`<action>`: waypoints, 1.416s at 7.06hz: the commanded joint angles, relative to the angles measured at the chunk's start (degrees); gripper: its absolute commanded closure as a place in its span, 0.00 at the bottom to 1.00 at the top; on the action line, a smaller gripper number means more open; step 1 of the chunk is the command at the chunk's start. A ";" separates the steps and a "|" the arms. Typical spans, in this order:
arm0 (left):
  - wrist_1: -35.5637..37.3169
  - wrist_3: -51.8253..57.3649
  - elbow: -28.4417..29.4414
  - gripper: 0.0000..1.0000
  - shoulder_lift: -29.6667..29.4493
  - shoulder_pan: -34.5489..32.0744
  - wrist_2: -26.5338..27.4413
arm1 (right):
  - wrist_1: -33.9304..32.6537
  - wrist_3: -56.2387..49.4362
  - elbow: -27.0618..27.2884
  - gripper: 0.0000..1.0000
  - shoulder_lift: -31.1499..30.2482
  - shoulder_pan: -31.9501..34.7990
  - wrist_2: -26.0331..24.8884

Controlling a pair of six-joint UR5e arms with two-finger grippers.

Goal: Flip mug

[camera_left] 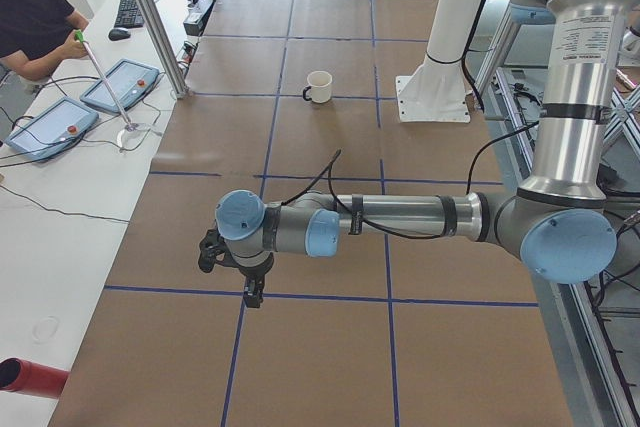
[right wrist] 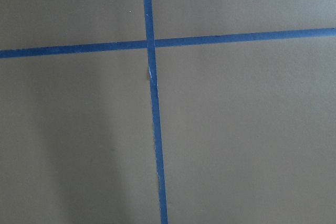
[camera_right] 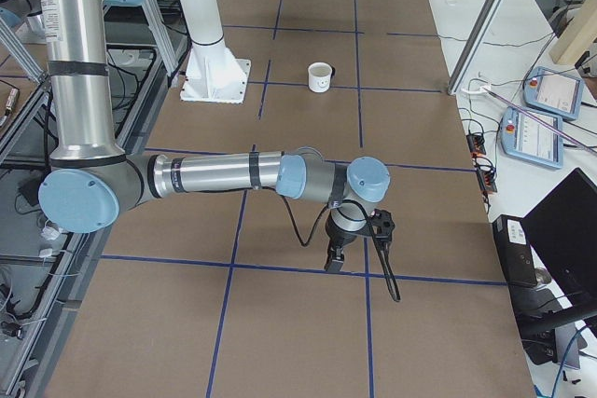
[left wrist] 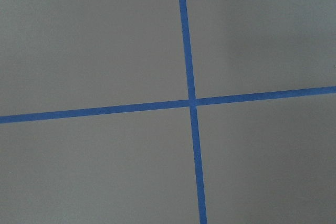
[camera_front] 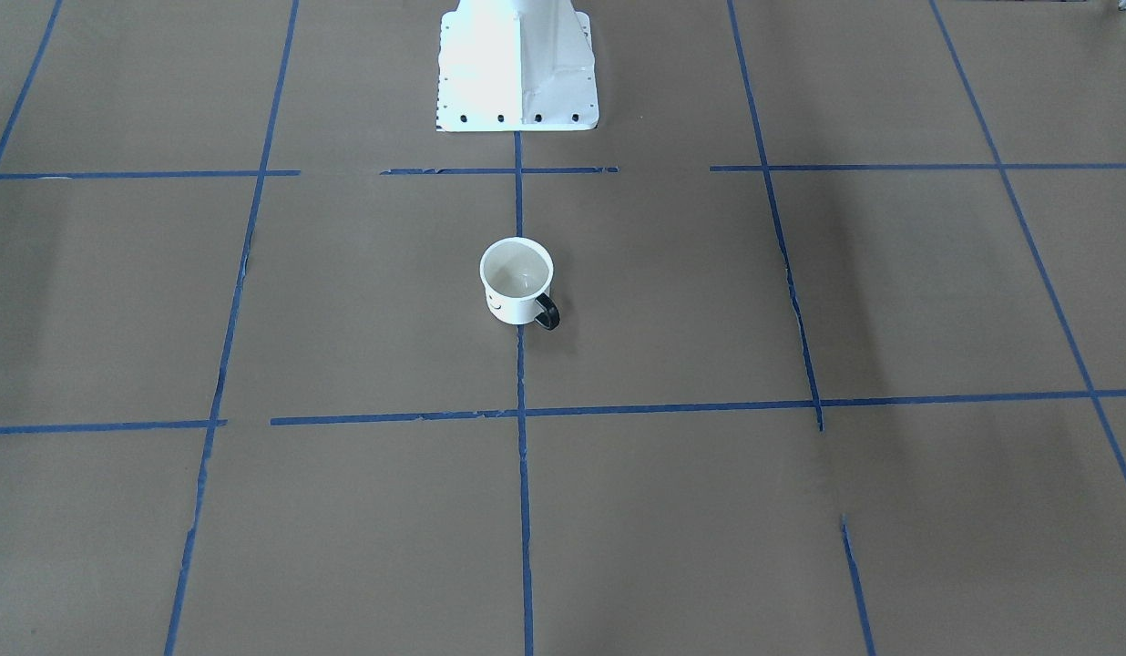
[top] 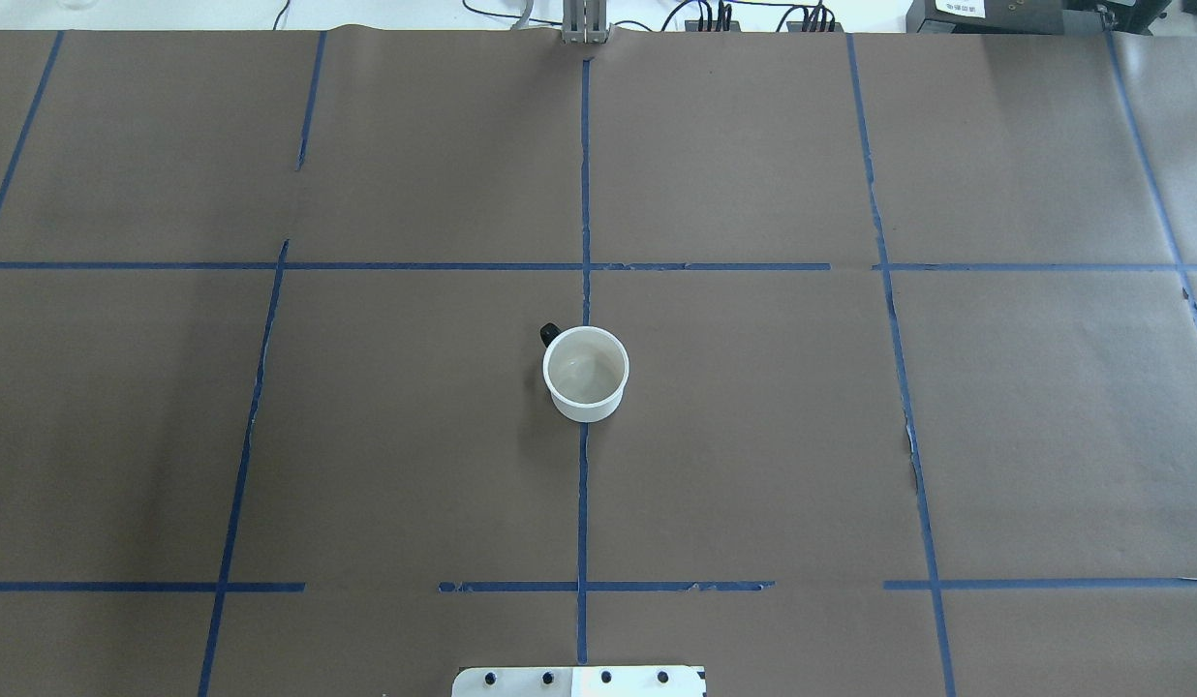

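Note:
The white mug (camera_front: 517, 282) stands upright, mouth up, at the middle of the brown table, its black handle (camera_front: 547, 312) pointing away from the robot. It also shows in the overhead view (top: 586, 373) and small in both side views (camera_left: 319, 86) (camera_right: 320, 76). My left gripper (camera_left: 251, 294) hangs over a tape crossing far from the mug, seen only in the left side view. My right gripper (camera_right: 333, 261) hangs likewise at the other end. Both are wide open. Both wrist views show only paper and tape.
The white robot pedestal (camera_front: 517, 64) stands at the table's back edge behind the mug. Blue tape lines (top: 584, 194) grid the brown paper. An operator (camera_left: 30, 17) and control pendants (camera_left: 120, 82) are at a side bench.

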 commanded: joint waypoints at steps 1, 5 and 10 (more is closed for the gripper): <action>0.70 -0.48 -0.66 0.00 0.00 -0.05 0.45 | 0.00 0.00 -0.05 0.00 0.00 0.00 0.00; 0.70 0.14 -1.27 0.00 0.08 -0.05 0.54 | 0.00 0.00 -0.05 0.00 0.00 0.00 0.00; 0.79 0.14 -1.45 0.00 0.08 -0.05 0.54 | 0.00 0.00 -0.05 0.00 0.00 0.00 0.00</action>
